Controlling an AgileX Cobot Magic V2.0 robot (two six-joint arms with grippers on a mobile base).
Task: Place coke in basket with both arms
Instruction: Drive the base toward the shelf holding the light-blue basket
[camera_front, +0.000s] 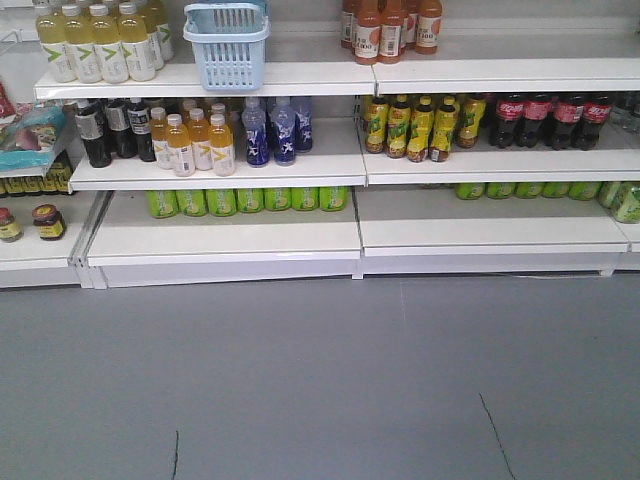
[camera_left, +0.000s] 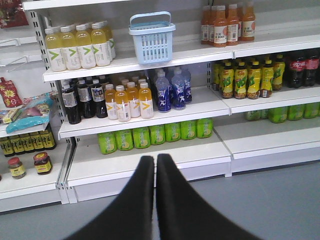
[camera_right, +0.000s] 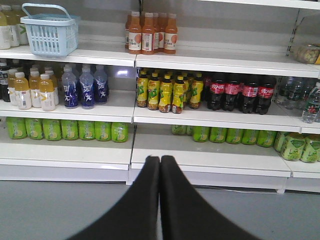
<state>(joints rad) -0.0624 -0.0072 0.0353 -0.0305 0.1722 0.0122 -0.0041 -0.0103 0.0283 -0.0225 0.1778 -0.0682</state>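
Observation:
The light blue basket (camera_front: 228, 58) stands on the top shelf, left of centre; it also shows in the left wrist view as the basket (camera_left: 152, 46) and at the far upper left in the right wrist view as the basket (camera_right: 49, 35). It looks empty through its slots. The coke is in view in every frame. My left gripper (camera_left: 155, 160) is shut with nothing in it, held back over the grey floor in front of the lowest shelf. My right gripper (camera_right: 159, 160) is likewise shut and empty, well short of the shelves. Neither arm shows in the front view.
Dark cola bottles with red labels (camera_front: 550, 120) stand on the middle shelf at right, beside yellow-labelled bottles (camera_front: 420, 127). Orange bottles (camera_front: 390, 28) stand at top right, pale yellow ones (camera_front: 100, 45) left of the basket, green cans (camera_front: 250, 200) on the lowest shelf. Grey floor (camera_front: 320, 380) lies in front.

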